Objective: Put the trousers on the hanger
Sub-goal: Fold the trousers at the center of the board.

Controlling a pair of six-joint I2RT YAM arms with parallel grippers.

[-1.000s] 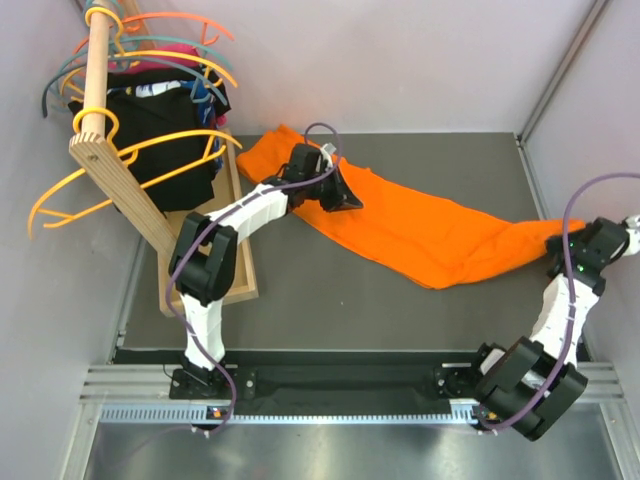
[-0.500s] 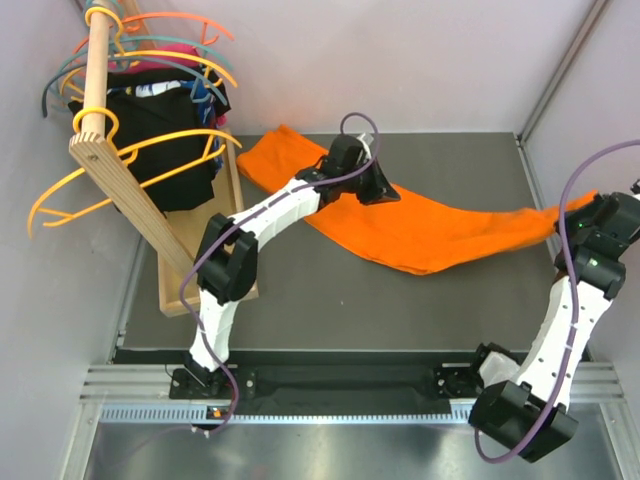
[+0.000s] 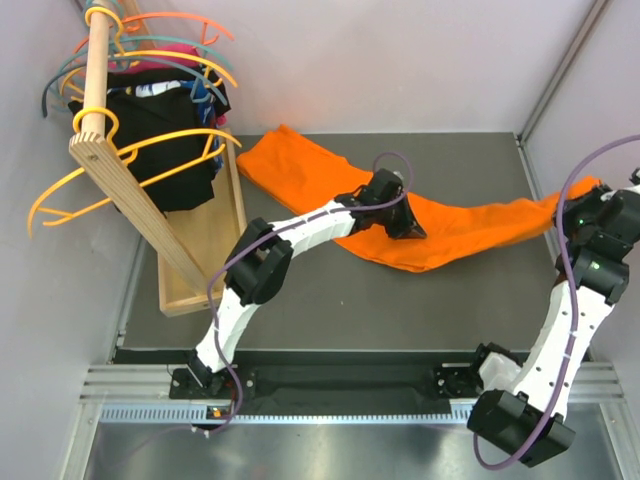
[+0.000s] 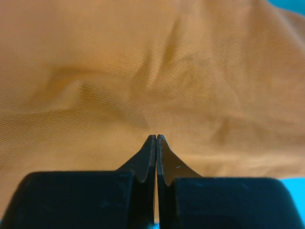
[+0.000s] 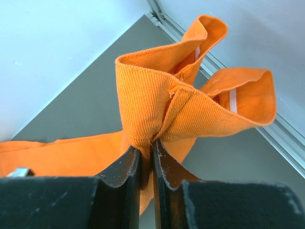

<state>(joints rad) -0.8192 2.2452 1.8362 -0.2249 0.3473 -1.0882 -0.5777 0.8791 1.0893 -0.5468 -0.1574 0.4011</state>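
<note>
- Across the far half of the surface [image 3: 330, 290], the trousers [image 3: 470, 225] lie as one long orange band. They run from a flat end at far left, beside the wooden rack [image 3: 130, 200], to a raised end at the right edge.
- The right tool [image 5: 145, 153] is clamped on that bunched right end, which folds up above its tips. From overhead, this end is lifted off the surface.
- The left tool [image 4: 156, 141] is closed with nothing between its tips. It hovers over the cloth about mid-length.
- Over the last second the left tool has moved rightward from about a third of the way along the trousers to the middle. Meanwhile the right tool has drawn its end up and farther back, so the band now runs straighter.
- I judge this to be straightening ahead of carrying, since no part of the cloth is on the hanger yet.
- The hanger [image 3: 170, 139], amber-yellow, hangs on the rack at far left, well apart from both tools.
- Count: one pair of trousers, two tools, one rack and one black garment bundle [image 3: 150, 110]. The coral and teal hangers [image 3: 205, 28] overlap too much to count.
</note>
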